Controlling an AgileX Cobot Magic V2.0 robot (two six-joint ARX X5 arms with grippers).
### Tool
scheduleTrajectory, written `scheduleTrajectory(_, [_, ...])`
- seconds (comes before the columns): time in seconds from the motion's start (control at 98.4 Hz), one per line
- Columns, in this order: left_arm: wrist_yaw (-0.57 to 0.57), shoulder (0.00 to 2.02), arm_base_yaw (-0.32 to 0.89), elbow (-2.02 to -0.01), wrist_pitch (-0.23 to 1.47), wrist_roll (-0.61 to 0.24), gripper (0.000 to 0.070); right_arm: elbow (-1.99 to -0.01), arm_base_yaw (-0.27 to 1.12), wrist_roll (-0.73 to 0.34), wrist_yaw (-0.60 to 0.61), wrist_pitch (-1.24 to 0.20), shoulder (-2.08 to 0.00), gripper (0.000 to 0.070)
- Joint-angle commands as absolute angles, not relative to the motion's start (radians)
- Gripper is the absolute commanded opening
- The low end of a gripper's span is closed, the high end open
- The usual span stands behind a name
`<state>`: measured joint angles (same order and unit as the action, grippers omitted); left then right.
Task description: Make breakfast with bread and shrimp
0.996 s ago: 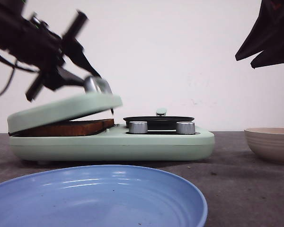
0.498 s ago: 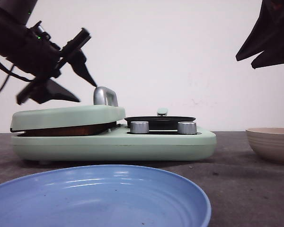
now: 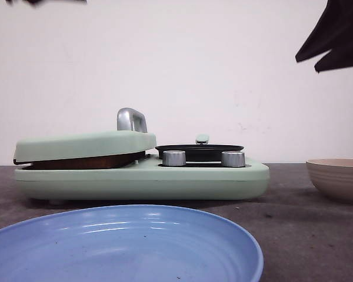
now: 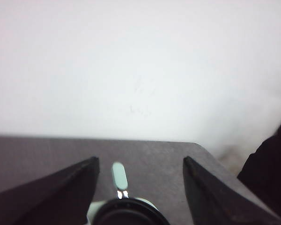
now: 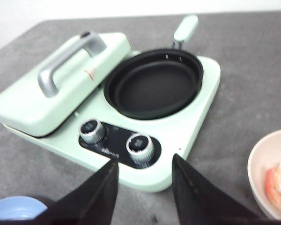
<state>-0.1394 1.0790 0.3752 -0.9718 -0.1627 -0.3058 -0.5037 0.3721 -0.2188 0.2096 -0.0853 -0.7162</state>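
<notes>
Showing only a dark toasted edge, bread (image 3: 82, 161) under closed lid (image 3: 82, 144)

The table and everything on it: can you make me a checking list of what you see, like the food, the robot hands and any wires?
Surface: dark grey table, bare where visible.
Job's things: bread pressed under the closed lid of the green cooker; shrimp in the beige bowl; black pan empty.
Clutter: blue plate, empty.
Grippers: left gripper open, holding nothing; right gripper open, holding nothing.
Cables: nothing seen.
Surroundings: plain white wall.
</notes>
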Motion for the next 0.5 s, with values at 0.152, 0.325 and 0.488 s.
scheduleTrajectory(0.152, [-0.042, 0.969, 0.376, -1.035, 0.033, -0.056, 0.0319, -0.511, 0.375, -0.17, 0.209, -0.082, -0.704, 0.0204])
scheduleTrajectory(0.325, [-0.014, 0.892, 0.359, -1.035, 0.139, -0.029, 0.0319, -0.511, 0.375, -0.187, 0.209, -0.122, -0.704, 0.0204])
scheduleTrajectory(0.488, [0.004, 0.836, 0.325, -1.034, 0.278, -0.002, 0.0319, -0.532, 0.361, -0.233, 0.205, -0.121, -0.704, 0.0212])
